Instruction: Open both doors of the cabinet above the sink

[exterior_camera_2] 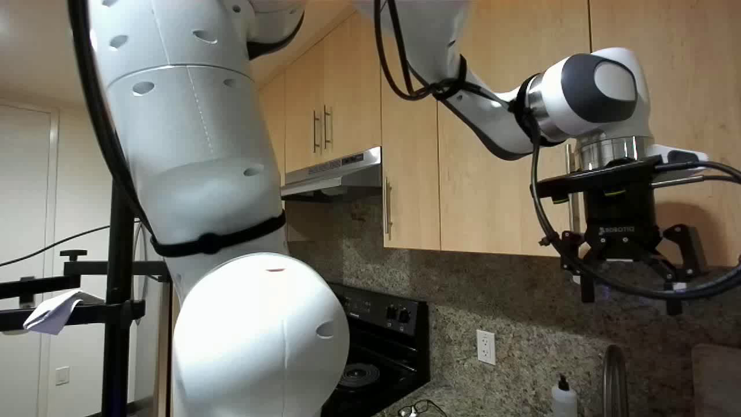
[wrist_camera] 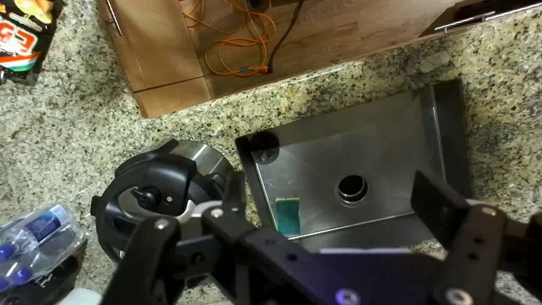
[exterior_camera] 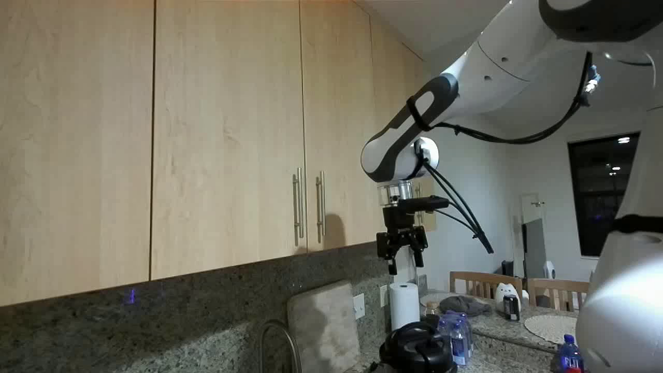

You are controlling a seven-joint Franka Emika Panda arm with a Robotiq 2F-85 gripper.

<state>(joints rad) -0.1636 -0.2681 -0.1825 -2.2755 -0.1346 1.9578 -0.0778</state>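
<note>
Both doors (exterior_camera: 230,129) above the sink (wrist_camera: 381,140) sit shut — nothing done, two openings left. Gripper (exterior_camera: 405,262) hangs roughly over the sink, spread wide, holding nothing — clear of the handles (exterior_camera: 299,202), so likely pre-grasp.

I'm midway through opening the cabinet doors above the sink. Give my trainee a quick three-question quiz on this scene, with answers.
1. True or false: the two cabinet doors with bar handles above the sink are both closed.
2. In the wrist view, which countertop appliance stands beside the sink?
3. The claw is: A) shut on a handle; B) open and empty; C) shut and empty.

Key: 1. True. 2. A pressure cooker. 3. B.
</note>
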